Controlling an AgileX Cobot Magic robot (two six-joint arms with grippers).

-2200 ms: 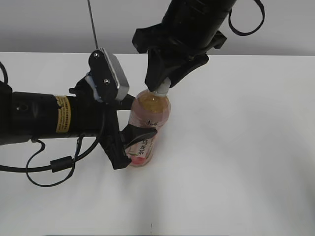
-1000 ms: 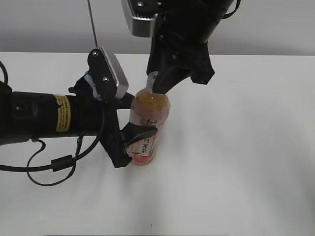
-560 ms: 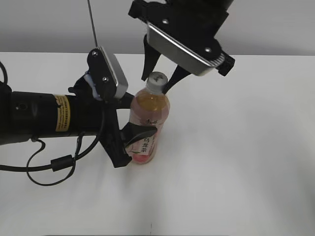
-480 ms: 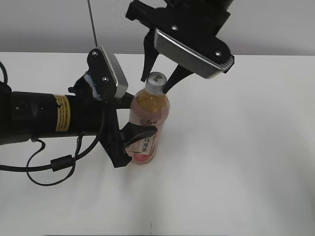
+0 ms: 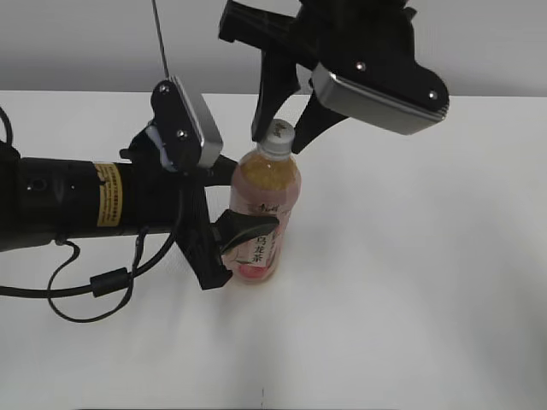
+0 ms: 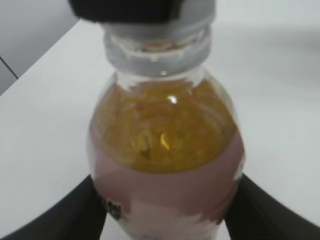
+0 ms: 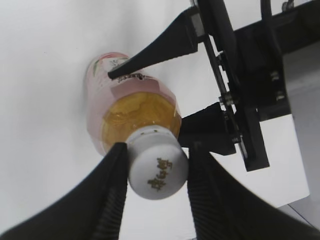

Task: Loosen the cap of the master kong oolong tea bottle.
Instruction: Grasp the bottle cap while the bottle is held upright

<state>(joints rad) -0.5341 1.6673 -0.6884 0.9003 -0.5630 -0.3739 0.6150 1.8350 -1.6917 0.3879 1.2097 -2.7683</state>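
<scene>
The master kong oolong tea bottle (image 5: 265, 192), clear with amber tea and a pink label, is held tilted just above the white table. My left gripper (image 5: 254, 195) is shut on its labelled body, one black finger on each side (image 6: 165, 212). The bottle fills the left wrist view (image 6: 165, 130). The white cap (image 5: 278, 137) with a small dark logo sits on the neck. My right gripper (image 5: 278, 141) comes down from above, its two ribbed fingers pressed against both sides of the cap (image 7: 157, 170). The right gripper (image 7: 157, 187) and the bottle (image 7: 132, 115) below it show in the right wrist view.
The white table (image 5: 410, 282) extends all around the bottle, with a grey wall behind. The left arm (image 5: 77, 205) lies across the left side of the table, with a looped black cable (image 5: 94, 286) hanging in front of it.
The right gripper turned while holding the cap, and its fingers are still closed on it. The bottle shifted slightly right. The left gripper kept its hold.
</scene>
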